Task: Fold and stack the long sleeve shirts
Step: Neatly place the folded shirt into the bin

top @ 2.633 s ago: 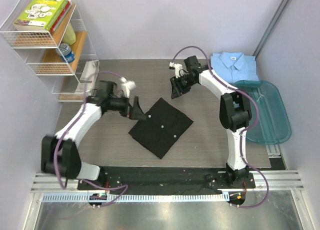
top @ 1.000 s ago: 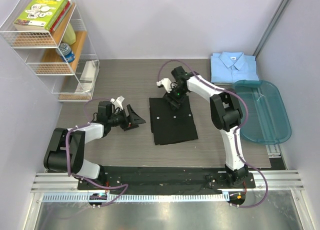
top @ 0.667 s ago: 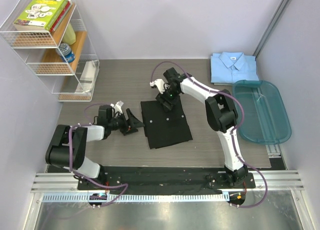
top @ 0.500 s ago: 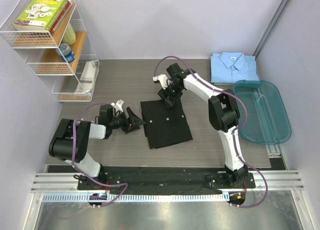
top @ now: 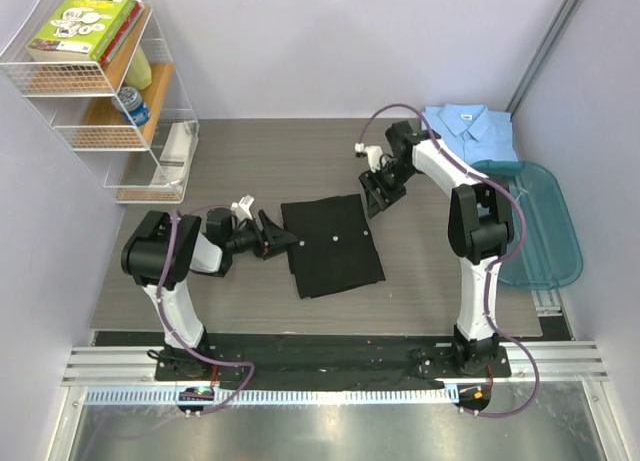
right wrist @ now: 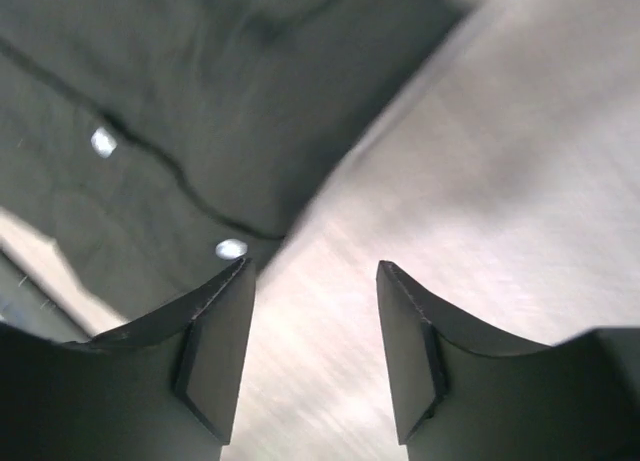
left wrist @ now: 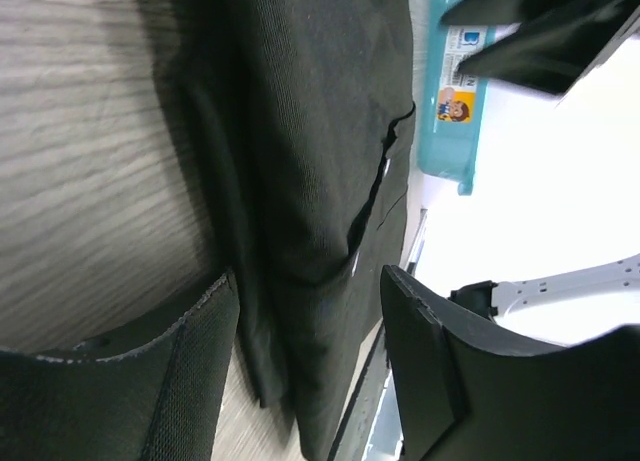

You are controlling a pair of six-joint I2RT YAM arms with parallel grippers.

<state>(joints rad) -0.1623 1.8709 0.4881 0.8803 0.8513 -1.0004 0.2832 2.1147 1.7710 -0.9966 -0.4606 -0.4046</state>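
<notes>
Top external view: the black shirt lies folded flat at the middle of the table, and the light blue shirt sits folded in the far right corner, just beyond the teal tub, probably as the base of the stack. The black one is almost square, its slightly longer side running near to far with a small tilt; I cannot tell where its collar points. The blue one's collar faces the far wall. The left gripper sits low at the black shirt's left edge, and the right gripper hangs just off its far right corner, likely so both can lift it across

Left wrist view: the fingers stand apart, the shirt's folded edge running into the gap, not pinched

Right wrist view: jaws spread over bare wood, holding nothing, the shirt's corner just ahead
</notes>
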